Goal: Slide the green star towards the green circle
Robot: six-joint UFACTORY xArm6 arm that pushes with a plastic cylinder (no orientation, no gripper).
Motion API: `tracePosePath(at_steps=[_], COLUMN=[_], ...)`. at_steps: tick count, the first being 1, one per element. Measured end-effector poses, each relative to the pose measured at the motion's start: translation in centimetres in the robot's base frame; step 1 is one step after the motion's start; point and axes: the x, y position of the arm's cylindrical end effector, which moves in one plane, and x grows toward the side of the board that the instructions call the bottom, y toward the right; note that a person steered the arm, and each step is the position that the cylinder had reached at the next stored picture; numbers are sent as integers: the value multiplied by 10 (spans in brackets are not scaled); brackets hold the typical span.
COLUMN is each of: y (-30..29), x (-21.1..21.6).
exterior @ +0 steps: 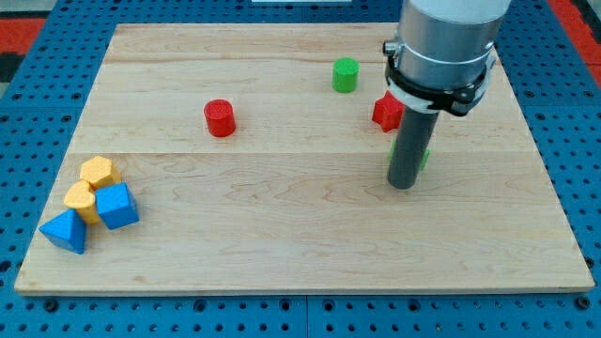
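My tip sits against the mostly hidden green star, which lies well below the green circle, so the slide remains; no hand exists to open or close.

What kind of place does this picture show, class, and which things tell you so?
Probably a robotics lab bench: a pale wooden board on a blue perforated table, a dark rod's tip, and small blocks like the green cylinder.

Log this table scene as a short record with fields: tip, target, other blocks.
tip: my tip on the board at the view's right, hiding most of the green star
target: green circle, toward the view's top left of the tip
near tip: red star
centre left: red cylinder
bottom left cluster: two yellow blocks, blue cube, blue triangle
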Motion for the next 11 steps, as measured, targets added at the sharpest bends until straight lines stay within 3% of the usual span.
tracePosePath(at_steps=[1, 2, 4, 5, 6, 8, 11], y=[60, 52, -26, 15, 8, -70, 2], x=[1, -3, -15, -21, -40, -55, -89])
